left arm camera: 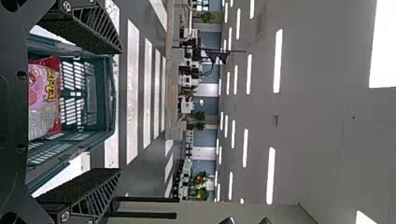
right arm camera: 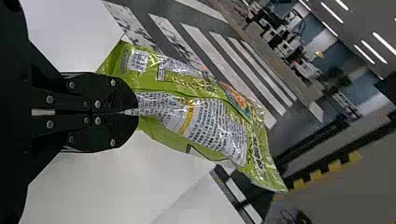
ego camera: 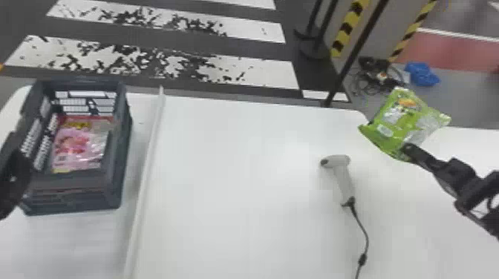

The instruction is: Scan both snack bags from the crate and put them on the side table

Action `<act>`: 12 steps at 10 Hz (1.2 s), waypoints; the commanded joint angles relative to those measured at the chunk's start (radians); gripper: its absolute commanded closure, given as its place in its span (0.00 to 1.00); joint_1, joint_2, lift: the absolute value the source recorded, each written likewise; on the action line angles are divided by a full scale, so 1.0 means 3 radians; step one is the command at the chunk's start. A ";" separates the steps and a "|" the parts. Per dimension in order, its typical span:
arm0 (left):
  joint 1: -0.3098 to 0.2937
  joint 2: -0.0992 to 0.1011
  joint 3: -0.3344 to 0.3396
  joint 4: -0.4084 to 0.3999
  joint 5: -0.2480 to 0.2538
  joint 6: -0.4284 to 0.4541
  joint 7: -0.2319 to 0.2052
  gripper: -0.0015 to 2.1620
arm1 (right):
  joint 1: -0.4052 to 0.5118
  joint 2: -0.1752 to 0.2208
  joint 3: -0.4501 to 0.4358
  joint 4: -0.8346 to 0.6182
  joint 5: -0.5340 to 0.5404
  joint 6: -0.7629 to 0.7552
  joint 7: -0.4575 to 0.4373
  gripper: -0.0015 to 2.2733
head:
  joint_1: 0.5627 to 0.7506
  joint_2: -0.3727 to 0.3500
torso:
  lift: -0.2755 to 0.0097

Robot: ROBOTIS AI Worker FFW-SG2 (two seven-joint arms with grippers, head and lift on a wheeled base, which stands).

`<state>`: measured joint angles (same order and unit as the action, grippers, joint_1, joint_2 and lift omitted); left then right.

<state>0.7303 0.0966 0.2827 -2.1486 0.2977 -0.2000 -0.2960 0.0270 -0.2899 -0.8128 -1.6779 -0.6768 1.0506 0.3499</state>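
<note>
Black, flat fingers of the right gripper (right arm camera: 133,112) pinch one edge of the glossy green plastic snack bag (right arm camera: 201,121), leaving most of it free, likely for an easy set-down. It hangs above the right far edge of the white worktable (ego camera: 237,185), probably bound for the side table; it should clear the pale grey handheld scanner (ego camera: 343,178) and its cord. Left gripper (left arm camera: 120,110), fingers spread, waits by the dark slatted plastic crate (ego camera: 119,181), whose walls box in the pink-and-red snack bag (ego camera: 80,143), making a straight lift wise.

White crossing stripes (ego camera: 269,74) on dark floor (ego camera: 167,39), strip lights (left arm camera: 278,60) along the grey ceiling (left arm camera: 317,116)
</note>
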 commanded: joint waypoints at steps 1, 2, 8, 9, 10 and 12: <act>0.0010 0.0005 0.0014 -0.0007 0.0005 0.0010 0.0000 0.05 | -0.0044 -0.0061 -0.0093 0.0280 0.0078 -0.0416 -0.0246 0.99 | 0.70 0.14 | 0.66; 0.0010 0.0005 0.0019 -0.0007 0.0005 0.0010 0.0000 0.05 | -0.0044 -0.0118 -0.0093 0.0444 0.0119 -0.0620 -0.0486 0.99 | 0.70 0.06 | 0.66; -0.0005 0.0005 0.0014 0.0008 0.0010 0.0010 0.0000 0.05 | -0.0243 -0.0394 0.0327 0.1553 0.0548 -0.1622 -0.1161 0.15 | 0.70 0.03 | 0.66; -0.0011 0.0010 0.0019 0.0008 0.0015 0.0000 -0.0005 0.05 | -0.0243 -0.0389 0.0367 0.1574 0.0604 -0.1725 -0.1207 0.00 | 0.70 0.03 | 0.66; -0.0005 0.0000 0.0019 0.0008 0.0015 0.0000 -0.0010 0.05 | -0.0197 -0.0378 0.0413 0.1538 0.0630 -0.1899 -0.1248 0.01 | 0.70 0.03 | 0.66; -0.0005 0.0000 0.0019 0.0008 0.0015 0.0000 -0.0016 0.05 | 0.0094 -0.0230 0.0424 0.1057 0.0630 -0.2287 -0.1269 0.03 | 0.70 0.03 | 0.66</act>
<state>0.7287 0.0965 0.2884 -2.1456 0.3022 -0.2001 -0.3007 0.0214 -0.3771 -0.6872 -1.3059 -0.4877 0.4069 -0.0306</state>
